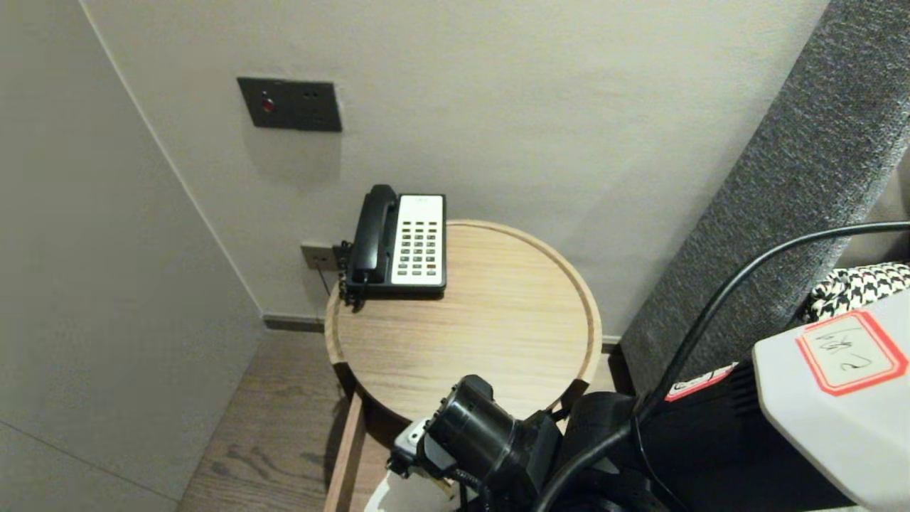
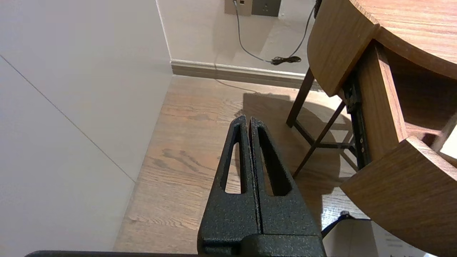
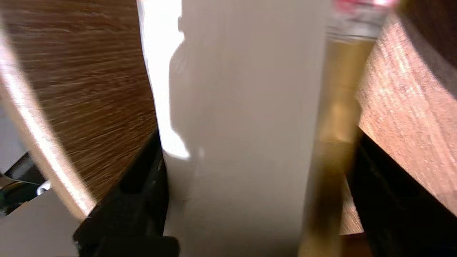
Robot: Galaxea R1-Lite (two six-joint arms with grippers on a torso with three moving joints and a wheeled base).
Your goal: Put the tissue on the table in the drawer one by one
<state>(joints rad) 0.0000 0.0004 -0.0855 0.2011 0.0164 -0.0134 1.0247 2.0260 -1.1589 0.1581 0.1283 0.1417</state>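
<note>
Our right gripper (image 3: pixel 257 142) has its black fingers (image 3: pixel 135 200) spread wide, one on each side of a white box (image 3: pixel 242 89). The box fills the gap between them, and the fingers sit very close to its sides. We cannot tell if they press on it. The box lies right in front of the fingers. Its long side runs the same way they point, straight away from the wrist. A gold strip (image 3: pixel 339 107) runs along one side of the box, next to one finger.

Going outward, brown wood stands close on both sides of the fingers. This is the open drawer (image 1: pixel 348 455) of the round table (image 1: pixel 498 334), and the gripper reaches down into it from the front. We think there is little room to go sideways here, because the drawer's walls are near. The free room looks to be up and back, toward the robot.

Our left gripper (image 2: pixel 249 123) is shut tight, finger against finger, and holds nothing. It hangs over the wood floor (image 2: pixel 185 150), off to the side of the table and well apart from the box. So the right arm is the one nearer to the box.

On the far side of the table top sits a black and white phone (image 1: pixel 398 242). It is close to the wall (image 1: pixel 569 107) and well apart from both grippers.
</note>
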